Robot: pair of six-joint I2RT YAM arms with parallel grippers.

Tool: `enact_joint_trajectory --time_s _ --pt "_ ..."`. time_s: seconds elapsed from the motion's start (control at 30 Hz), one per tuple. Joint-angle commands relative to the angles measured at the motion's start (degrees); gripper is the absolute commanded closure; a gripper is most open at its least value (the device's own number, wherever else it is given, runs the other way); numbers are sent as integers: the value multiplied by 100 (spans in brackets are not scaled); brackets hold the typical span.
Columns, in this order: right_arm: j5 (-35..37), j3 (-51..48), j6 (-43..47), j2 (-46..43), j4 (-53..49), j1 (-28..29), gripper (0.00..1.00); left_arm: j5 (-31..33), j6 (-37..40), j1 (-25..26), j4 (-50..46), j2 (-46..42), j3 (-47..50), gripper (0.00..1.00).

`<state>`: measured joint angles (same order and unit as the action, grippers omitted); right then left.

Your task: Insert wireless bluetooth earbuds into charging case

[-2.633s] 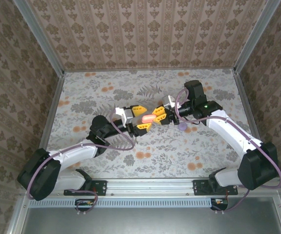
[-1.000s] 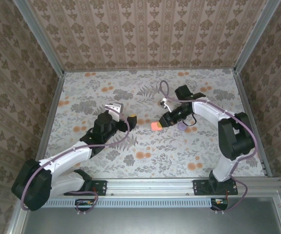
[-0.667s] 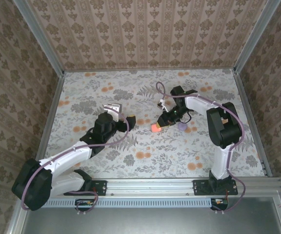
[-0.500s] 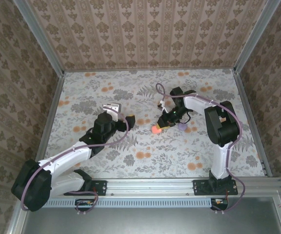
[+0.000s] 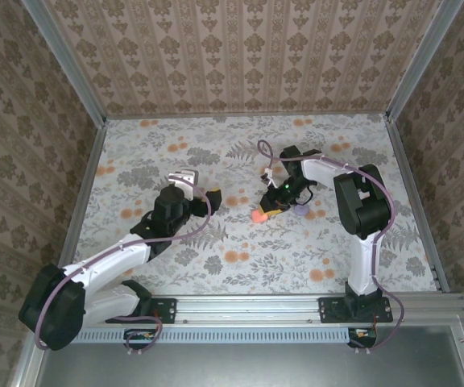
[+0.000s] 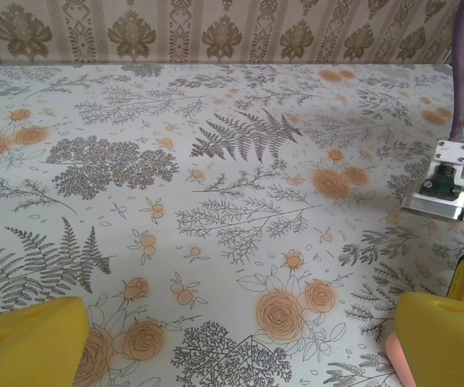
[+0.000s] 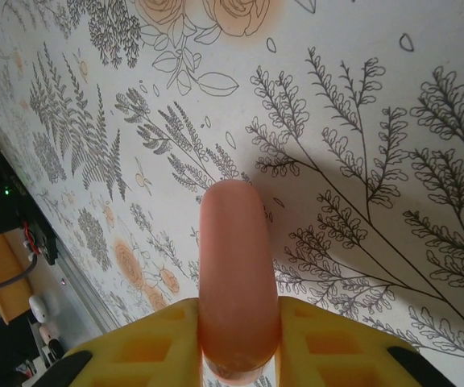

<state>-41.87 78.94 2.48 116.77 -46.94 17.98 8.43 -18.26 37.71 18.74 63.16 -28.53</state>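
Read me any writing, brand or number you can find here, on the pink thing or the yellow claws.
None to read. The charging case in the right gripper is plain coral-pink, no logo showing. The left gripper has unmarked yellow fingers. The table cover and walls carry only flower patterns.

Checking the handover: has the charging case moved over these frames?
Yes. The charging case, held by the right gripper, shifted toward the near edge and closer to the purple disc.

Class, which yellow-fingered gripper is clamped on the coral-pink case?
The right gripper, pinching the smooth coral-pink plastic case; the left gripper stands open.
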Motion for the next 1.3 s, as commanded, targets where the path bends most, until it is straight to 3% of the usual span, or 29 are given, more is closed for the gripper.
enact_joint_trajectory --time_s 0.0,0.33,0.93,1.13,1.27 --pt "292 109 -166 158 -173 -32 73 55 6 -54 21 -85 32 2" --pt "528 147 -305 135 -186 -62 61 -5 7 -101 59 -101 85 2" --pt "941 288 -529 79 -338 -125 56 -65 77 -184 -9 -251 138 1" --pt "1127 240 -615 -406 -217 -152 56 -33 232 -220 -349 -337 -64 1" --pt "1286 -207 -1131 -1163 583 -181 56 117 436 -297 -820 -451 -327 1"
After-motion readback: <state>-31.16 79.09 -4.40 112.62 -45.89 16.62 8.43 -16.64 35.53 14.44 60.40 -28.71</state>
